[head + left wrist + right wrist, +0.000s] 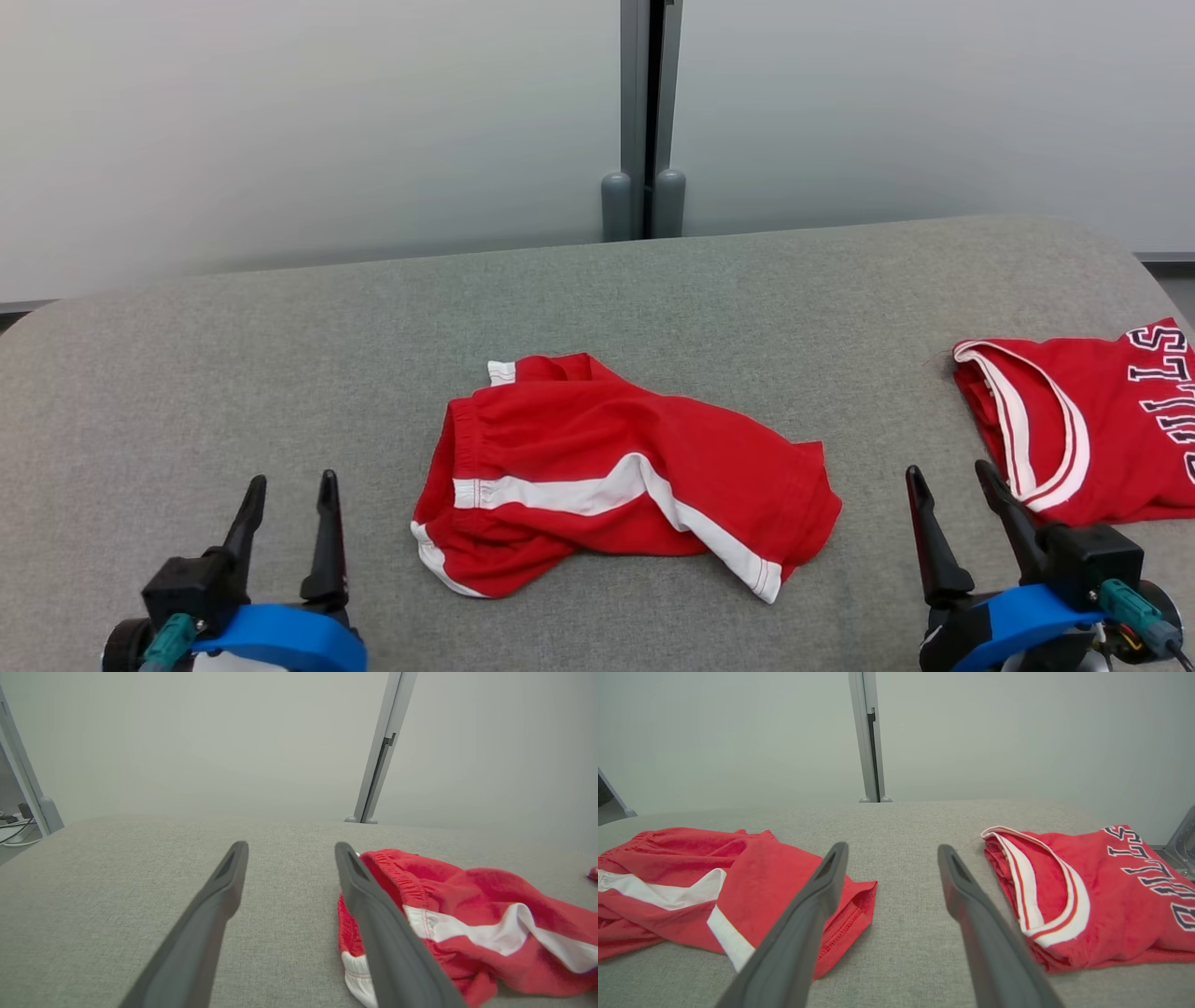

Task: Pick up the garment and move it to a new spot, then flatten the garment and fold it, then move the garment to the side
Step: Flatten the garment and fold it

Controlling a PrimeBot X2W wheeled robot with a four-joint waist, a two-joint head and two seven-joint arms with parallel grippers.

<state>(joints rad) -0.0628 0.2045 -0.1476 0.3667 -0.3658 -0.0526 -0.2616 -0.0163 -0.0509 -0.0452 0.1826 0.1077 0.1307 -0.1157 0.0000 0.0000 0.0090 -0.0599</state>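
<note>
You are looking down on a grey, cloth-covered tabletop [280, 355] with rounded corners and a pale partition wall behind its far edge.

A pair of red shorts [616, 467] with white side stripes lies crumpled at the middle of the tabletop, closer to the near edge than the far one. This looks like the garment to be handled. Its long axis runs left to right: the gathered waistband is at the left end and the leg hems at the right end, sloping slightly towards the near edge.

A red jersey [1092, 429] with white trim and dark lettering lies folded by the right edge, apart from the shorts. It appears to be finished already.

Your left gripper [291, 479] sits at the near-left and your right gripper [948, 469] at the near-right. Both have their fingers pointing towards the far edge, spread wide and holding nothing.

The shorts lie between the two grippers. The waistband is just to the right of the left fingers, and the leg hem is just to the left of the right fingers. Neither arm is clearly nearer. The right gripper stands in the gap between shorts and jersey, so a reach there should turn left, away from the jersey.
</note>
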